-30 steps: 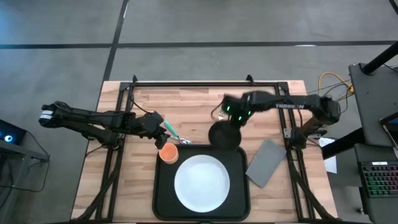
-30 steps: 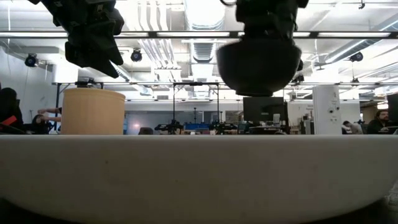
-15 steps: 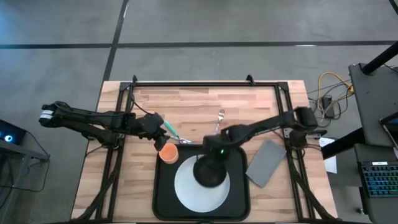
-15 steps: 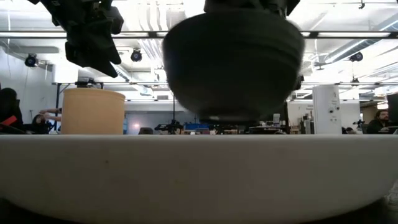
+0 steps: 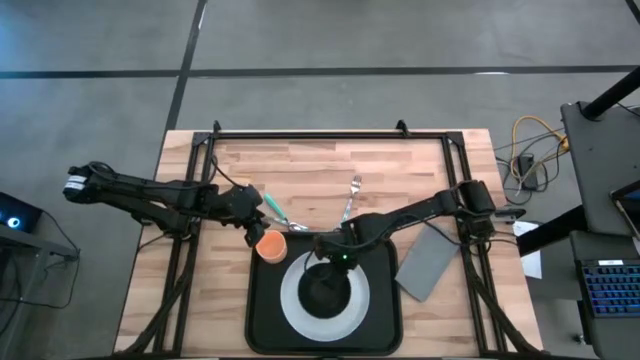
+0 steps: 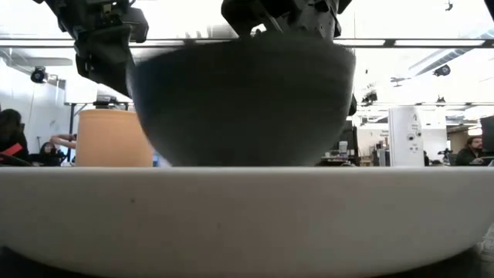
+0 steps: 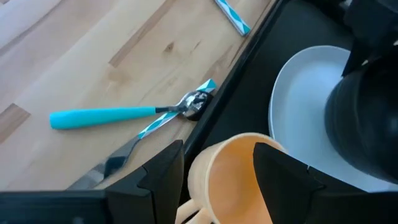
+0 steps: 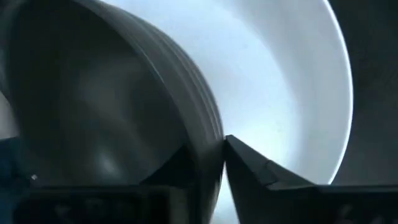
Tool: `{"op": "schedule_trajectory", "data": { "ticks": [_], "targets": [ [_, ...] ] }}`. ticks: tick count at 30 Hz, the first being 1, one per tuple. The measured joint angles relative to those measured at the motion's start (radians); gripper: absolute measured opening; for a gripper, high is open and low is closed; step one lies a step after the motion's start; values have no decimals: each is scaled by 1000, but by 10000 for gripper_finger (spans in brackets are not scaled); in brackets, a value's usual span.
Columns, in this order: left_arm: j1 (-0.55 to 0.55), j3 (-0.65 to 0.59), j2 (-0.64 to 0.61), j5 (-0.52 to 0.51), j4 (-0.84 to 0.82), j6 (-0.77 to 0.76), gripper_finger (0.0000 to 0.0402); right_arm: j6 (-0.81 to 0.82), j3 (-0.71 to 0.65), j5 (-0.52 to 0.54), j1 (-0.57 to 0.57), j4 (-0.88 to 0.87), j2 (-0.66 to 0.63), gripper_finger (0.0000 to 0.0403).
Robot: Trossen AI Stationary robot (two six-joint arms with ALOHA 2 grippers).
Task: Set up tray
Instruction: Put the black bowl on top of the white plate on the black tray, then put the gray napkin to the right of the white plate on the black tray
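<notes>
1 tray (image 5: 262, 300) carries 1 plate (image 5: 292, 300), 1 cup (image 5: 271, 245) and 1 bowl (image 5: 325, 291) pinched by right end effector (image 5: 330, 262).

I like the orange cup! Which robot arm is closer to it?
Left. Its end effector is just above and beside the orange cup. The right end effector holds the black bowl over the white plate.

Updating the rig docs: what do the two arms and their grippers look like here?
Both arms are slim, dark, multi-jointed. The left arm has a white band at its outer end; the right arm shows a small green light near the wrist. The left gripper and right gripper each have two dark, wedge-shaped fingers.
</notes>
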Motion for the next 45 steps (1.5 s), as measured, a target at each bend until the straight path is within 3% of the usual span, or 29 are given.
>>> {"op": "schedule_trajectory", "data": {
  "ticks": [8, 12, 15, 18, 25, 36, 45],
  "targets": [
    [-13, -18, 0, 0, -8, -3, 173, -40, 6, 50, -12, -17, -10, 163],
    [-25, -44, 0, 0, -6, -39, 173, -79, 8, 56, -31, -66, -62, 195],
    [-34, -56, 0, 0, -2, -52, 173, -104, 8, 141, -54, -136, -117, 209],
    [-36, -53, -1, -1, 4, -47, 173, -95, 7, 231, -96, -209, -176, 214],
    [-35, -31, -1, -41, 40, -20, 173, 37, -15, 235, -280, -303, -206, 215],
    [6, -24, -2, -158, 58, -11, 173, -31, -20, 235, -496, -266, -63, 214],
    [76, -26, -1, -170, 68, -10, 173, -59, -20, 171, -520, -220, 64, 214]
  ]
}}
